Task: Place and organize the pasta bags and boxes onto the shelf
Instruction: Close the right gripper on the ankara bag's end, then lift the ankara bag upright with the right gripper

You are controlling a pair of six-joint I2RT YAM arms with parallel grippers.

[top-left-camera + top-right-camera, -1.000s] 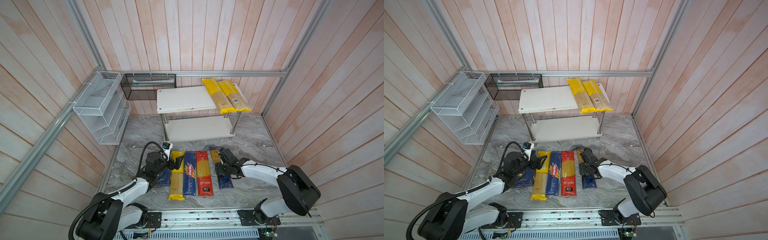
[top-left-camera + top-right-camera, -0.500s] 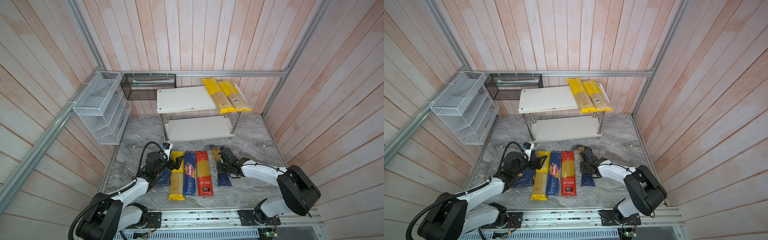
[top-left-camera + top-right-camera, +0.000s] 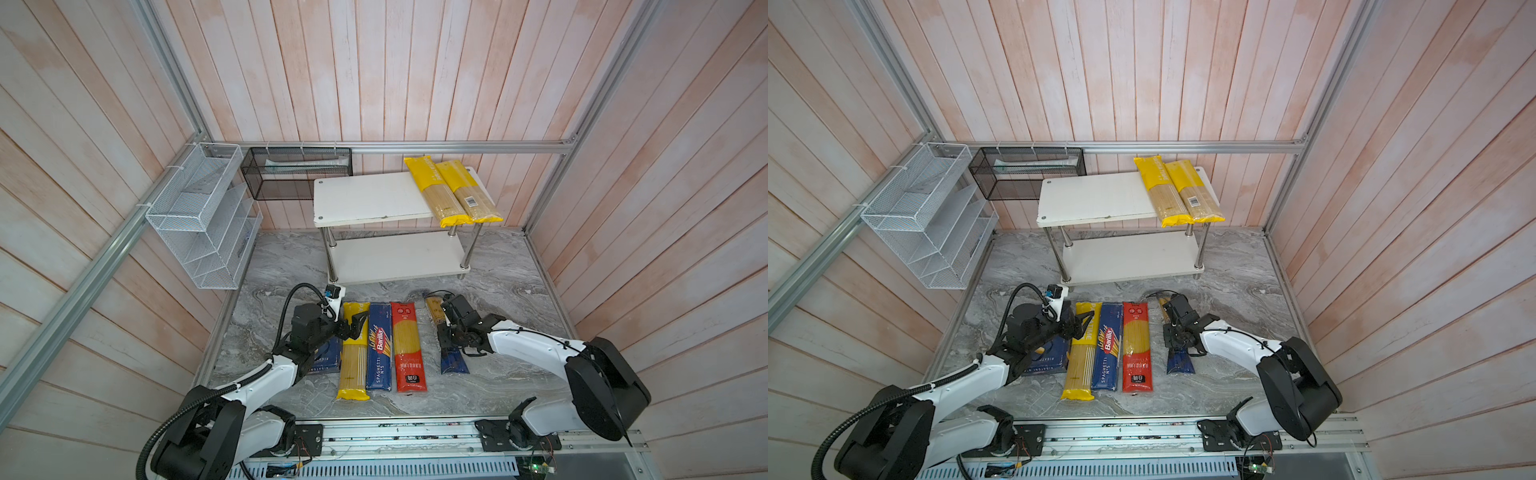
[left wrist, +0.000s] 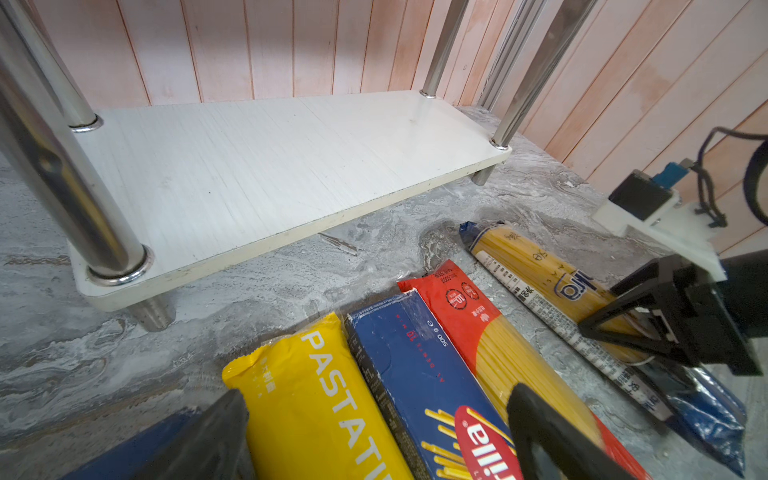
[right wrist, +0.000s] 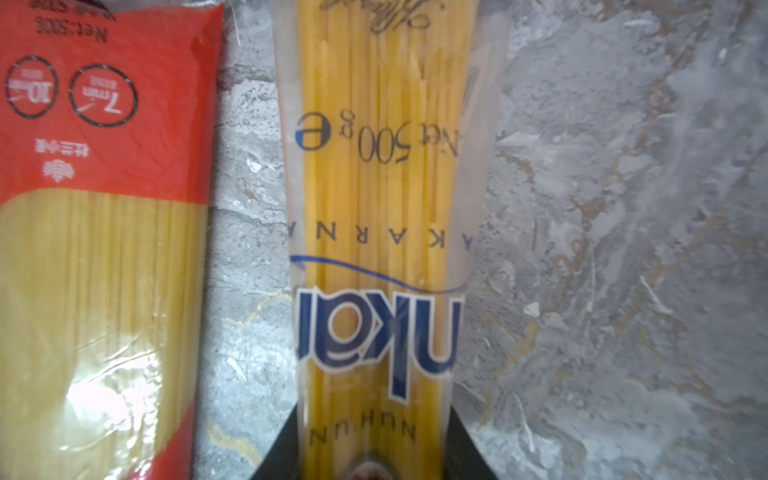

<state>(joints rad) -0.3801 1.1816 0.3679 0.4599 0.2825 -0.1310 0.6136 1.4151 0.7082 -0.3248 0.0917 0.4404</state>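
Note:
The shelf (image 3: 374,199) stands at the back with two yellow-ended bags (image 3: 436,191) on the right of its top board; its lower board (image 4: 270,166) is bare. On the floor lie the wide box (image 3: 328,361), half under my left arm, a yellow bag (image 3: 353,353), the narrow spaghetti box (image 3: 379,349), the red bag (image 3: 407,349) and the beige-and-navy bag (image 3: 453,361). My left gripper (image 3: 358,326) hovers open over the yellow bag and spaghetti box (image 4: 415,374). My right gripper (image 5: 374,449) is shut across the beige-and-navy bag (image 5: 374,208), which lies flat.
A white wire rack (image 3: 199,216) hangs on the left wall and a black mesh basket (image 3: 295,174) on the back wall beside the shelf. The arms' rail (image 3: 395,432) runs along the front edge. Bare marble floor (image 3: 507,282) lies right of the shelf.
The right gripper's jaws have closed in on the beige-and-navy bag. The left arm has stayed where it was.

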